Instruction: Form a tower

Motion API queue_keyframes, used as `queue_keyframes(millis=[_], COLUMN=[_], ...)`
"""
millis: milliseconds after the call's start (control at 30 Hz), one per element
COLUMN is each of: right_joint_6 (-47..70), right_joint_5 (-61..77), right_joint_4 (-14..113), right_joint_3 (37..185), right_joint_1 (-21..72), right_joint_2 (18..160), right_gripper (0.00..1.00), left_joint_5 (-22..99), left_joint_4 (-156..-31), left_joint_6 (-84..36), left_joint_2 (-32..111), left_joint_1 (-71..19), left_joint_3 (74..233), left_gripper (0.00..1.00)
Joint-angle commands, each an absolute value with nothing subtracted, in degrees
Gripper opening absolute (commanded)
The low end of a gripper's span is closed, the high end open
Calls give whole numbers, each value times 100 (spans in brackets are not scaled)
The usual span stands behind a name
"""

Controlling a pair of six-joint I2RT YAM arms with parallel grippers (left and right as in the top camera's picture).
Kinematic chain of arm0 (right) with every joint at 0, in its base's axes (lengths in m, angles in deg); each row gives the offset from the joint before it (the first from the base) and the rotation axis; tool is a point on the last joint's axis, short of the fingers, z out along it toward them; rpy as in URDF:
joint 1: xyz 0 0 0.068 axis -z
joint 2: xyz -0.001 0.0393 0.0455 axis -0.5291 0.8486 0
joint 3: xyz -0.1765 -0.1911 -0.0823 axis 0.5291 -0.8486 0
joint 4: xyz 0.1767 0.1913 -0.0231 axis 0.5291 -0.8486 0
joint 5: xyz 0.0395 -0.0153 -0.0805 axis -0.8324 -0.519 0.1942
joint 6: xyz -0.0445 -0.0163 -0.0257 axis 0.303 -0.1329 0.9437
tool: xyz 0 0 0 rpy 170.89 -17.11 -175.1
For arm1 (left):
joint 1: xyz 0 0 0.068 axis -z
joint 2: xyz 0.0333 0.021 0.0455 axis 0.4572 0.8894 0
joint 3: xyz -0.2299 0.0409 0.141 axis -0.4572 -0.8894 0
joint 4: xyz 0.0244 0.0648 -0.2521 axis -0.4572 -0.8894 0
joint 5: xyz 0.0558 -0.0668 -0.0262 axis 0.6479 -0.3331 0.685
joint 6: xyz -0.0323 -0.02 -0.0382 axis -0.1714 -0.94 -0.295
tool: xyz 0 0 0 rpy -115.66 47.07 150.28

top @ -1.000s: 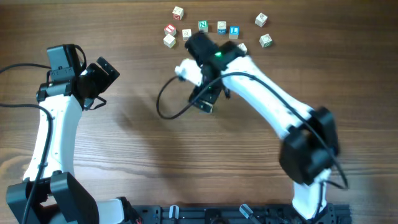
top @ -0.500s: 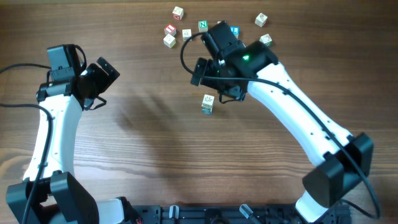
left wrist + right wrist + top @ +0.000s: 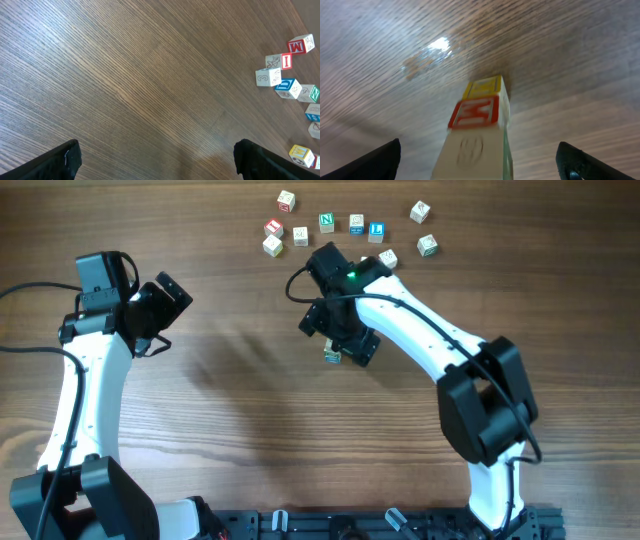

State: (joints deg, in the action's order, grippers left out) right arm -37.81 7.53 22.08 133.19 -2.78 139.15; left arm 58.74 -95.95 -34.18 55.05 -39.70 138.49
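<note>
The tower (image 3: 476, 131) is a narrow column of letter cubes standing on the wooden table. The right wrist view looks down on it: a pale top face, a red-framed letter face below, and a yellow cube at the base. My right gripper (image 3: 479, 162) is open, its dark fingers (image 3: 372, 162) far out on either side of the tower top and not touching it. Overhead, the right gripper (image 3: 340, 340) covers most of the tower (image 3: 331, 357). My left gripper (image 3: 168, 305) hovers open and empty at the left, and in the left wrist view that gripper (image 3: 157, 160) has only bare wood under it.
Several loose letter cubes (image 3: 326, 221) lie scattered along the far edge of the table, behind the right arm. The left wrist view shows them as a loose cluster (image 3: 287, 75) at its right edge. A black cable (image 3: 295, 280) loops beside the right wrist.
The right arm swung back toward the loose cubes, uncovering the tower, then returned over the tower. Both grippers stayed open. The left arm has not moved.
</note>
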Motion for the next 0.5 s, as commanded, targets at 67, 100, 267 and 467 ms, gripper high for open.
queue_keyframes(millis=[67,100,267,467], right_joint_6=[-3744,-3696,-3462,-3270], right_joint_5=[965,961,1059,939], right_joint_4=[2193,2206,2306,2431], right_joint_3=[13317,13317,13317,13317], right_joint_1=[-258,-247,-193,-144], right_joint_2=[14145,14149,14300,14460], right_gripper=[98,98,96,87], left_joint_5=[5911,5911,5911,5911], left_joint_4=[-9597,-9597,-9617,-9617], left_joint_6=[-3470,-3470,-3470,-3470], left_joint_2=[5496,5496,5496,5496], left_joint_1=[-3970,-3970,-3970,-3970], left_joint_3=[13817,13817,13817,13817], left_gripper=[100,100,100,100])
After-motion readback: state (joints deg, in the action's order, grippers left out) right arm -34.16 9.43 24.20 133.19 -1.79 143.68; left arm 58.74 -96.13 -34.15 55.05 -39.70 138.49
